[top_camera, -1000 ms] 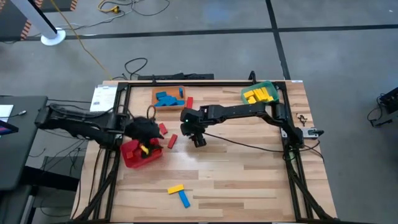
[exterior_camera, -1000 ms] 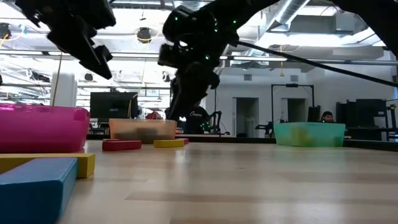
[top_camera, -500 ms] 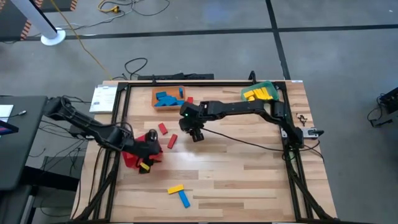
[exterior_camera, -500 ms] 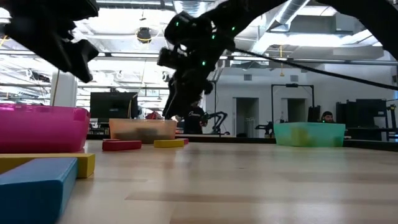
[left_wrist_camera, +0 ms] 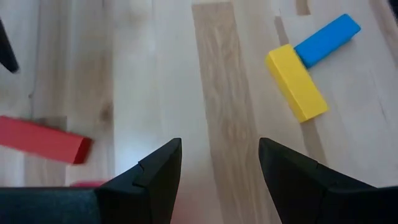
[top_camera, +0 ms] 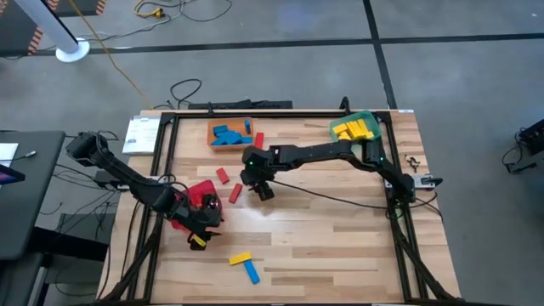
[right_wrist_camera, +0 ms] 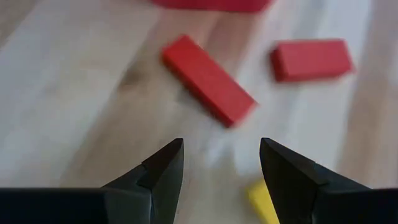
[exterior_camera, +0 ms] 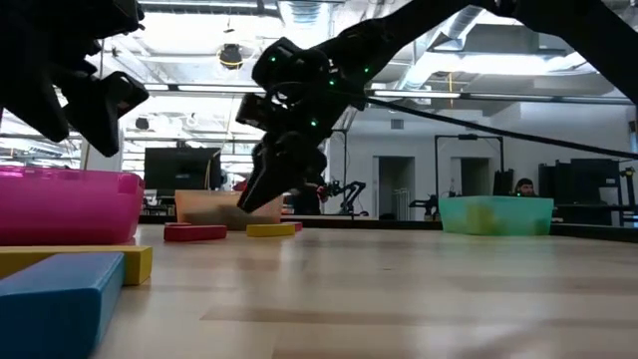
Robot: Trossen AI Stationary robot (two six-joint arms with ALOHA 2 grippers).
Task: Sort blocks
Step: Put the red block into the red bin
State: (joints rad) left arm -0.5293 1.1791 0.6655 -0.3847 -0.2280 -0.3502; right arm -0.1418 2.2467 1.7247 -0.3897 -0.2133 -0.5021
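Note:
Loose blocks lie flat on the wooden table. Two red blocks [top_camera: 235, 193] [top_camera: 223, 176] rest left of my right gripper [top_camera: 262, 192], which hovers open above the boards; its wrist view shows those red blocks [right_wrist_camera: 208, 87] [right_wrist_camera: 311, 59] ahead and a yellow block [right_wrist_camera: 264, 199] low by one finger. My left gripper [top_camera: 206, 228] hangs open just near of the red bin [top_camera: 202, 197], with bare table between its fingers [left_wrist_camera: 219, 146]. A yellow block [top_camera: 240, 257] and a blue block [top_camera: 252, 271] lie touching near the front edge.
An orange bin [top_camera: 229, 133] holding blue blocks stands at the back left, with a red block [top_camera: 259, 138] beside it. A green bin [top_camera: 355, 127] with yellow blocks stands at the back right. Bare boards stretch across the middle and right.
My left gripper has swung from above the red bin toward the table's near edge and sunk lower, staying open. My right gripper has come down a little toward the red blocks and tipped more steeply, also open. No block has moved.

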